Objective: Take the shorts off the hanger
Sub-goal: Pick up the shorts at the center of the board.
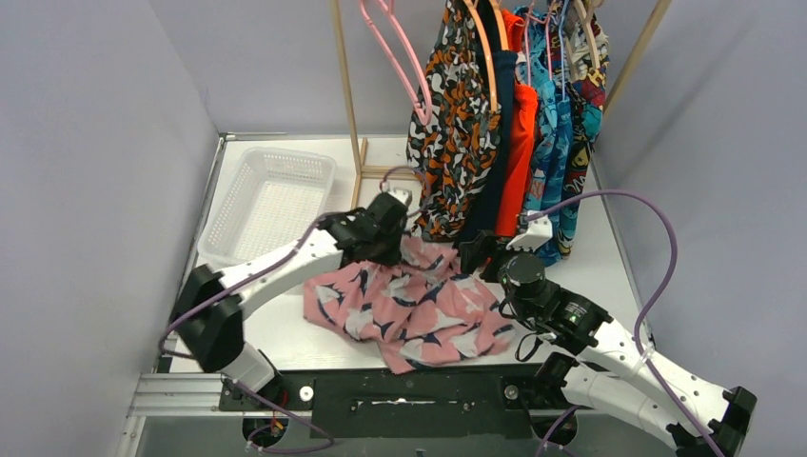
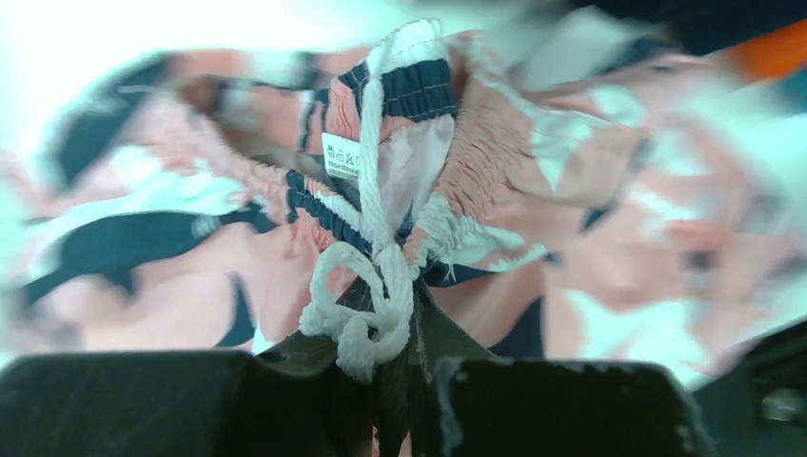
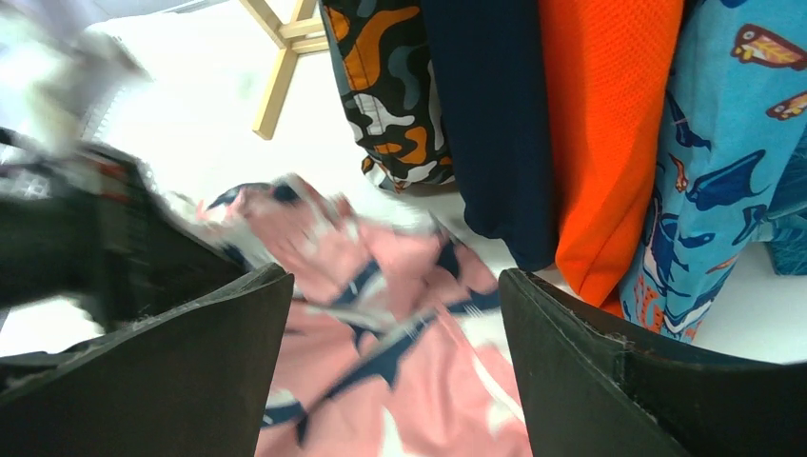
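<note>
Your left arm stretches forward and to the right over the table, and the left pincer points down into the pink shorts. In the wrist view its fingers are pressed together on the waistband, with the white drawstring caught between them. Your right arm bends in from the right. The right pincer stands wide and holds nothing, just below the hems of the hanging shorts on the wooden rack. It seems not to touch them, but the view is poor there. The white basket stands at the left rear and shows only its mesh bottom. The pink shorts lie spread at the middle front, with bare table on their left.
</note>
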